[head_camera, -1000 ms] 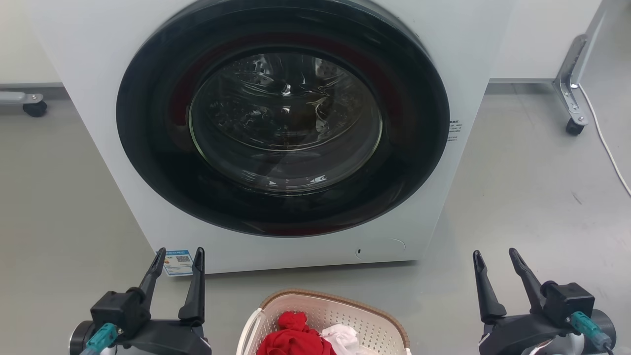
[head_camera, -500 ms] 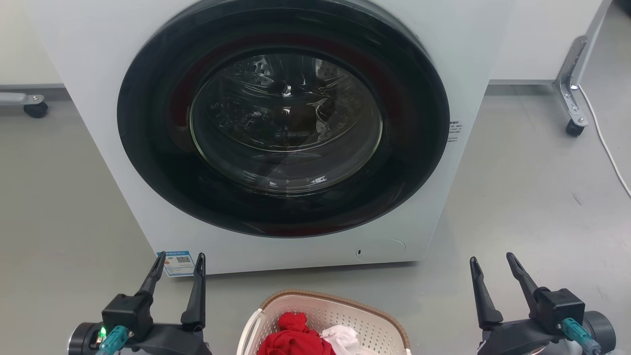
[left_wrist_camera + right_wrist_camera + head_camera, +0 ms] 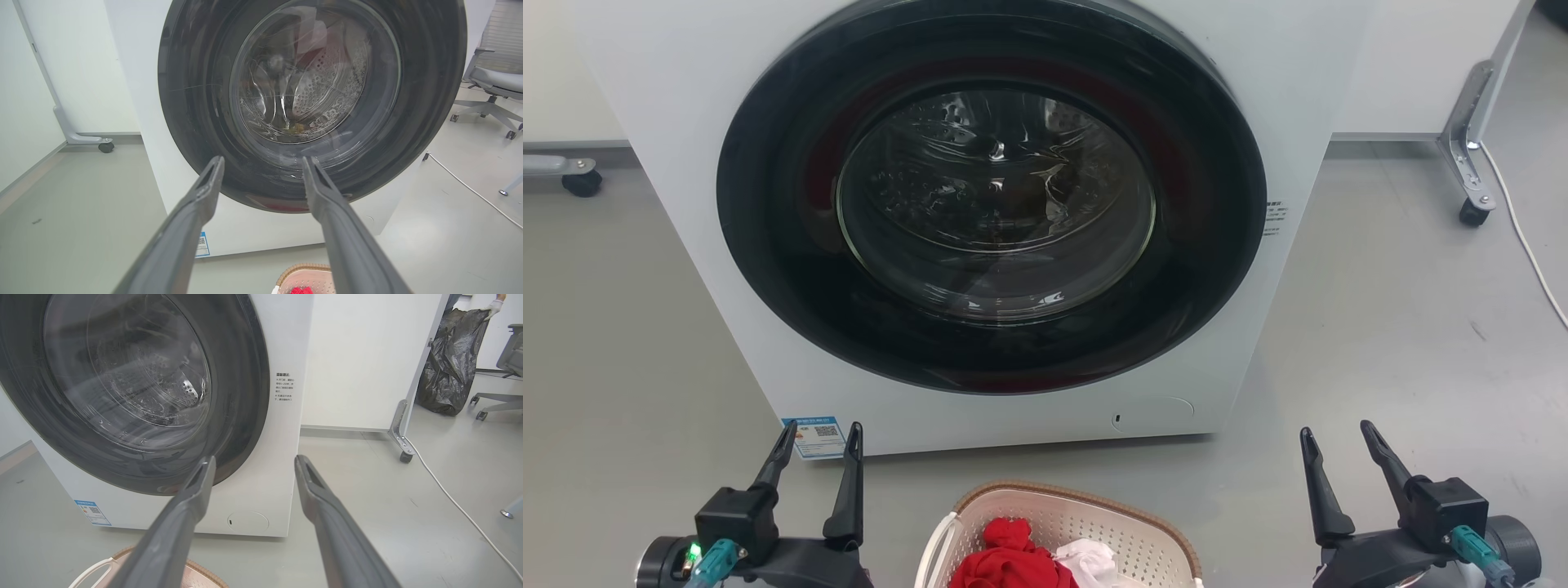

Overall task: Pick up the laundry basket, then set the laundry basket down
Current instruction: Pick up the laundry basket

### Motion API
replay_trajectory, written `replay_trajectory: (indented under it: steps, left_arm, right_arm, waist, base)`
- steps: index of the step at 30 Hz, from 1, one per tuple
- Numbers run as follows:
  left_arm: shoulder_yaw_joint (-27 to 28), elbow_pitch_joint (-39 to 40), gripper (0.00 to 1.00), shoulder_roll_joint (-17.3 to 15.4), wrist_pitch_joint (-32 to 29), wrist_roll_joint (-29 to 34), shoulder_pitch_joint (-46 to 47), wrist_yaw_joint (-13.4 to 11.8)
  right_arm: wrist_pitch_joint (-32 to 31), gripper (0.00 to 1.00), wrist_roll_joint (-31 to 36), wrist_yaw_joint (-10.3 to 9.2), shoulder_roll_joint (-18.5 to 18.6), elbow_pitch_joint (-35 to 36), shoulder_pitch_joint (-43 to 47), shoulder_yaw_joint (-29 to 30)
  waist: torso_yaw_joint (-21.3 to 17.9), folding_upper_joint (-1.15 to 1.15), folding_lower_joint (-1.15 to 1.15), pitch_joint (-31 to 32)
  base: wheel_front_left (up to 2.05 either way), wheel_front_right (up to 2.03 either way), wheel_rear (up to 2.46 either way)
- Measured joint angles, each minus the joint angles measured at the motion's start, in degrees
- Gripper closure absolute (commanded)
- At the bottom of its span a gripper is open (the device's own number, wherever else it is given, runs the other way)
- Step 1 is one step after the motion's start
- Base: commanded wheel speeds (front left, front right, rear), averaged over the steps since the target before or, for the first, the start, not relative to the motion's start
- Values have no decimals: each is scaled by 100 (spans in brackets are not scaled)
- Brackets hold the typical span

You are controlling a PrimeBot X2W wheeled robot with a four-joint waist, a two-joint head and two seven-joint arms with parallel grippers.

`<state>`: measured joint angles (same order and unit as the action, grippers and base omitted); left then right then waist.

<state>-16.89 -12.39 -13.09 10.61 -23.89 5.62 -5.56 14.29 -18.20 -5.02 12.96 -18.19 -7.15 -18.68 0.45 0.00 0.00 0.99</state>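
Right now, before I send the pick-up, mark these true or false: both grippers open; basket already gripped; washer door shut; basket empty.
1. The left gripper and the right gripper are both open. True.
2. The laundry basket is held by a gripper. False: it sits between them, untouched.
3. The washing machine door is shut. True.
4. The laundry basket is empty. False: a red cloth and a white cloth lie in it.
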Motion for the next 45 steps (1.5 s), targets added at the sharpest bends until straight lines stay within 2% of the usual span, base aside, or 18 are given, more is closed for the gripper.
replay_trajectory:
  steps: [22, 30, 45]
  left_arm:
    - [-27, 152, 0, 1, -52, 49, -12, -24]
    - [-33, 302, 0, -13, -148, 74, 68, -35]
    - [-196, 240, 0, -23, -457, 68, 735, 210]
  right_arm:
    - [0, 0, -1, 47, -2, 58, -45, -7]
    - [-1, 0, -1, 47, -9, 224, -154, -4]
    - [-2, 0, 15, -9, -141, 434, -679, 42]
  waist:
    - [17, 0, 0, -220]
    - [14, 0, 0, -688]
    - [-30, 0, 2, -1884]
  base:
    - [0, 0, 0]
    - [0, 0, 0]
    - [0, 0, 0]
